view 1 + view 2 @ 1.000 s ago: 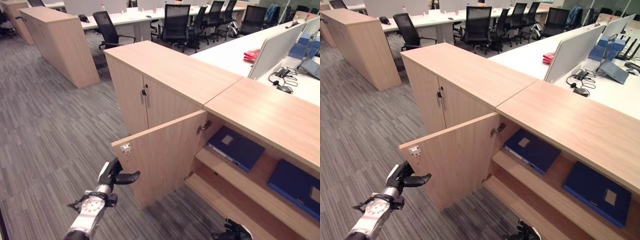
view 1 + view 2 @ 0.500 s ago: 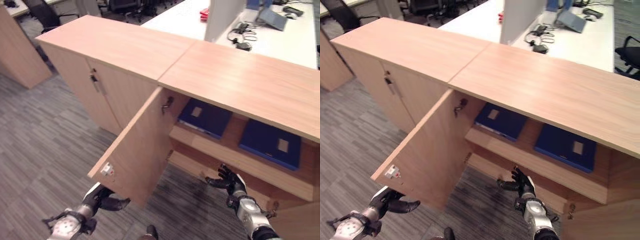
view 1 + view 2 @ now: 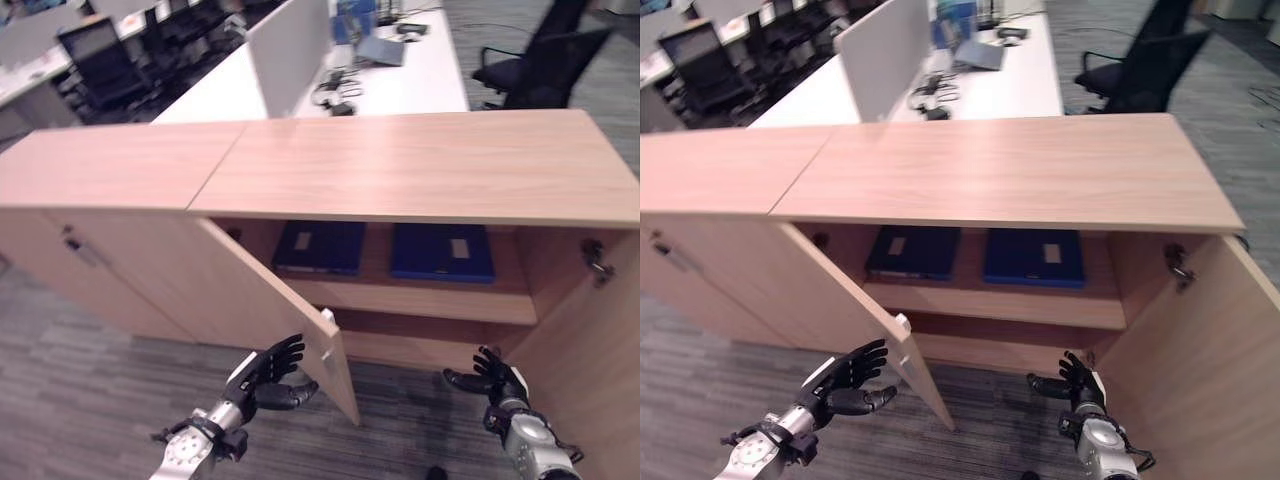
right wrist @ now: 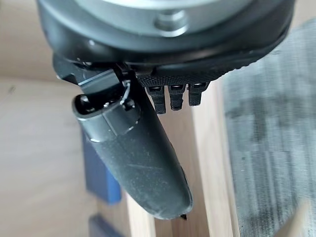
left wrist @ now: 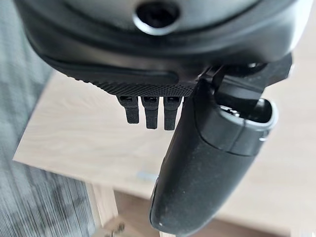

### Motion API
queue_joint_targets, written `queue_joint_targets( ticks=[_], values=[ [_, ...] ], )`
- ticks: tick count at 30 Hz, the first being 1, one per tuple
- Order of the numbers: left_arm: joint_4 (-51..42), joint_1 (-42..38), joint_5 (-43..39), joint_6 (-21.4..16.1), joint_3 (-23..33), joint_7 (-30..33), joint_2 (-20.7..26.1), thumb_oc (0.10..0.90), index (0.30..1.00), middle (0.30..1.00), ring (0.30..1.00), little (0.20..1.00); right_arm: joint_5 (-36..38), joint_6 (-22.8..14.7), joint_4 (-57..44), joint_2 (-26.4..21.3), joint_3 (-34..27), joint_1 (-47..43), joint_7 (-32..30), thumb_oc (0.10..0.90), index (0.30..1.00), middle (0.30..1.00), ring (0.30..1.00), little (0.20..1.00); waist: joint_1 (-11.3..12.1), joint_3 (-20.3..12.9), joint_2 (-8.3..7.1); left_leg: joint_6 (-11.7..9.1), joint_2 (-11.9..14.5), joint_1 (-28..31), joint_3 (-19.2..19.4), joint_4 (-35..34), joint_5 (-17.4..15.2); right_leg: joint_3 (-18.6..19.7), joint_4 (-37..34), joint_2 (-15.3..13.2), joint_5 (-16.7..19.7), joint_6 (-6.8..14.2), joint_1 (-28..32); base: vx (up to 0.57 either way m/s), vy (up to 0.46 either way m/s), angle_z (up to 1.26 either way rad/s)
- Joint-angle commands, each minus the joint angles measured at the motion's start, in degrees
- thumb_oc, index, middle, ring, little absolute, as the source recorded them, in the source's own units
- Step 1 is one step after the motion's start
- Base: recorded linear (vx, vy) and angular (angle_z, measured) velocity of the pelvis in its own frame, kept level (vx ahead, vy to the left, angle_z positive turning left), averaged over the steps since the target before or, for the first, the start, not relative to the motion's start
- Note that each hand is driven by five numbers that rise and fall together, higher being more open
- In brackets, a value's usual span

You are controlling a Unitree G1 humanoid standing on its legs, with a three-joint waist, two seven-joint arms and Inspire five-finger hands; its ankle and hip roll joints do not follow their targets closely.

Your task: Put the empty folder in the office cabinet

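Note:
The wooden office cabinet (image 3: 420,165) stands with both doors swung out. Two blue folders lie flat on its upper shelf, one to the left (image 3: 320,247) and one to the right (image 3: 443,252). My left hand (image 3: 265,375) is open with fingers spread, low down just left of the left door's (image 3: 262,300) free edge. My right hand (image 3: 495,378) is open too and holds nothing, low in front of the bottom shelf beside the right door (image 3: 590,345). In the right wrist view a blue folder (image 4: 98,173) shows past the thumb.
A closed cabinet (image 3: 80,165) joins on the left. Behind stands a white desk (image 3: 400,75) with a divider panel (image 3: 285,50), a laptop and cables. A black office chair (image 3: 545,55) is at the back right. Grey carpet (image 3: 90,400) lies in front.
The whole picture has swung, so the cabinet is now seen front-on and its right door shows. My left hand's fingers are still spread beside the left door's edge. The right hand stays low.

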Motion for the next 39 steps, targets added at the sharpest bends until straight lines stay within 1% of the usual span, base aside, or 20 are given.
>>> queue_joint_targets(
  ticks=[1,3,5,6,7,9,11,13,14,22,23,26,28,30,31,32,33,35,37,39],
  values=[
    [-5.01,-5.14,-3.44,-5.67,0.39,1.07,-0.67,0.800,0.900,0.900,0.900,0.900,-1.18,-4.37,-3.22,-1.13,2.23,-9.19,0.37,0.800,0.900,0.900,0.900,0.900,1.01,1.71,-0.69,-4.51,2.27,-5.00,-9.84,7.64,2.51,-0.92,0.38,3.84,-14.41,0.82,7.52,0.04,-0.221,-1.20],
    [-3.06,-6.49,-2.57,-6.36,0.42,3.18,-1.58,0.800,0.900,0.900,0.900,0.900,-0.89,-4.27,-2.87,0.00,4.37,-10.82,0.47,0.800,0.900,0.900,0.900,0.900,2.84,1.73,-2.15,-1.47,-1.56,-8.46,-17.35,9.48,0.19,1.22,0.38,3.91,-13.19,0.36,6.19,-0.01,-0.200,-1.63],
    [0.38,-7.95,-1.29,-7.00,0.92,5.36,-2.26,0.800,0.900,0.900,0.900,0.900,-0.50,-4.09,-3.51,0.88,6.04,-10.90,1.10,0.800,0.900,0.900,0.900,0.900,4.00,1.54,-3.49,-0.06,-4.80,-9.64,-22.72,8.90,-3.48,4.37,0.38,3.72,-12.72,0.42,5.78,0.10,-0.089,-1.59],
    [8.30,-11.42,2.70,-7.57,2.21,9.71,-2.82,0.800,0.900,0.900,0.900,0.900,-0.07,-4.07,-5.71,1.02,7.92,-9.61,2.40,0.800,0.900,0.900,0.900,0.900,3.98,1.51,-4.24,0.05,-6.96,-10.49,-26.67,7.25,-4.33,7.60,0.38,4.15,-12.46,0.32,6.08,0.15,-0.013,-1.27],
    [8.30,-11.42,2.70,-7.58,2.20,9.71,-2.82,0.800,0.900,0.900,0.900,0.900,-0.07,-4.07,-5.71,1.02,7.91,-9.61,2.40,0.800,0.900,0.900,0.900,0.900,3.99,1.48,-4.24,0.05,-6.96,-10.52,-26.67,7.24,-4.32,7.60,0.38,4.15,-12.46,0.32,6.04,0.20,0.042,-1.19],
    [19.58,-18.22,5.04,-7.62,5.03,15.51,-1.21,0.800,0.900,0.900,0.900,0.900,1.41,-4.38,-8.76,-0.14,9.03,-7.42,4.06,0.800,0.900,0.900,0.900,0.900,2.52,1.26,-4.39,-0.78,-6.83,-11.25,-29.82,3.21,-1.88,10.56,0.38,4.92,-12.47,0.68,6.85,0.17,0.098,-1.67],
    [24.96,-22.35,5.42,-7.52,6.21,17.78,0.38,0.800,0.900,0.900,0.900,0.900,1.78,-4.67,-11.38,-1.51,8.80,-5.58,4.53,0.800,0.900,0.900,0.900,0.900,1.34,1.12,-4.42,-1.31,-6.28,-11.87,-31.13,1.69,-0.67,11.57,0.38,4.91,-12.75,1.08,7.43,0.14,0.124,-0.77],
    [25.02,-22.40,5.41,-7.55,6.18,17.77,0.38,0.800,0.900,0.900,0.900,0.900,1.77,-4.65,-11.41,-1.51,8.78,-5.57,4.52,0.800,0.900,0.900,0.900,0.900,1.34,1.21,-4.44,-1.30,-6.32,-11.74,-31.13,1.62,-0.65,11.56,0.38,4.88,-12.78,1.09,7.53,0.13,0.146,-0.08],
    [29.14,-26.10,5.56,-7.74,8.22,19.26,3.53,0.800,0.900,0.900,0.900,0.900,2.02,-5.10,-14.31,-3.60,7.83,-3.40,5.54,0.800,0.900,0.900,0.900,0.900,0.21,0.84,-4.31,-1.64,-6.25,-11.63,-32.70,-1.23,0.03,13.00,0.38,4.82,-13.37,1.67,8.56,0.21,0.258,-0.38],
    [37.69,-31.66,6.46,-6.87,10.72,20.23,10.06,0.800,0.900,0.900,0.900,0.900,0.64,-4.99,-15.50,-2.47,6.38,1.35,6.54,0.800,0.900,0.900,0.900,0.900,-1.70,-2.47,-6.28,0.07,-8.21,-6.70,-30.61,-3.44,-2.83,15.99,4.44,2.77,-13.79,3.58,8.01,0.15,0.232,-0.42],
    [39.12,-33.23,6.15,-6.67,11.60,20.98,11.16,0.800,0.900,0.900,0.900,0.900,0.75,-5.28,-15.41,-0.92,6.49,2.06,6.41,0.800,0.900,0.900,0.900,0.900,-1.76,-2.85,-6.99,1.25,-8.97,-5.52,-29.63,-3.44,-4.27,16.63,7.61,2.19,-13.94,4.45,6.40,0.06,0.238,-0.15],
    [37.58,-33.32,4.90,-6.65,13.01,21.86,11.62,0.800,0.900,0.900,0.900,0.900,0.78,-5.30,-15.01,0.28,7.31,1.31,6.33,0.800,0.900,0.900,0.900,0.900,-1.22,-2.18,-7.33,2.32,-9.21,-4.70,-28.03,-3.44,-5.17,16.94,13.83,2.59,-13.95,5.75,2.70,-0.03,0.188,-0.25],
    [35.40,-32.20,4.69,-7.04,14.00,22.79,11.51,0.800,0.900,0.900,0.900,0.900,0.26,-5.10,-14.90,2.47,8.40,-0.08,6.17,0.800,0.900,0.900,0.900,0.900,-0.49,-0.71,-7.13,3.20,-9.10,-3.31,-25.70,-3.44,-6.23,11.59,23.77,0.70,-11.97,8.50,-3.52,-0.08,0.190,-0.60],
    [33.80,-30.28,4.73,-7.06,14.39,23.09,9.67,0.800,0.900,0.900,0.900,0.900,-0.47,-4.99,-14.56,3.73,8.67,-0.35,5.95,0.800,0.900,0.900,0.900,0.900,0.82,-0.47,-7.86,3.70,-10.91,-2.58,-24.47,-3.44,-7.56,4.63,18.88,-1.88,-11.33,7.39,-2.59,-0.02,0.088,-0.61],
    [33.30,-30.00,4.56,-7.20,14.13,23.05,8.56,0.800,0.900,0.900,0.900,0.900,-0.82,-5.14,-14.47,3.93,8.83,-0.06,5.85,0.800,0.900,0.900,0.900,0.900,0.95,-0.58,-8.13,3.79,-11.41,-2.65,-24.92,-3.44,-7.78,2.88,16.69,-2.11,-11.29,6.95,-1.54,0.00,0.007,-0.53],
    [33.28,-29.97,4.57,-7.19,14.13,23.06,8.54,0.800,0.900,0.900,0.900,0.900,-0.82,-5.14,-14.47,3.93,8.83,-0.03,5.85,0.800,0.900,0.900,0.900,0.900,0.80,-0.57,-8.10,3.79,-11.39,-2.64,-25.08,-3.44,-7.77,2.69,16.50,-2.09,-11.22,6.94,-1.35,0.03,-0.033,-0.39],
    [28.10,-26.14,4.83,-7.94,12.86,22.42,3.22,0.800,0.900,0.900,0.900,0.900,-1.33,-4.69,-13.81,4.28,8.26,1.31,5.75,0.800,0.900,0.900,0.900,0.900,1.26,-0.78,-8.70,4.12,-12.05,-2.30,-25.74,-3.44,-8.02,3.51,14.07,-1.38,-10.69,6.19,-0.20,0.05,-0.023,-0.17],
    [22.95,-21.57,4.52,-8.29,11.58,21.23,-0.86,0.800,0.900,0.900,0.900,0.900,-2.00,-4.68,-13.21,4.12,7.43,1.52,5.39,0.800,0.900,0.900,0.900,0.900,2.31,-1.34,-8.28,4.37,-12.00,-2.47,-25.59,-3.44,-8.08,2.44,13.54,-1.44,-10.33,5.49,-0.03,0.05,0.000,0.22],
    [20.20,-18.12,4.91,-7.86,10.03,19.73,-3.18,0.800,0.900,0.900,0.900,0.900,-2.30,-4.27,-13.56,4.25,6.85,1.79,5.40,0.800,0.900,0.900,0.900,0.900,2.56,-1.07,-7.68,4.69,-11.57,-2.16,-25.26,-3.44,-8.23,0.53,16.60,-1.95,-10.41,5.65,-1.19,0.01,0.009,0.04],
    [19.57,-17.26,5.60,-7.49,8.47,18.84,-4.02,0.800,0.900,0.900,0.900,0.900,-2.43,-4.17,-13.71,4.39,6.48,1.94,5.43,0.800,0.900,0.900,0.900,0.900,2.23,-0.52,-7.32,4.74,-11.36,-2.07,-25.20,-3.40,-8.10,1.20,19.57,-1.92,-10.32,6.36,-3.00,-0.03,-0.037,-0.37]
  ],
)
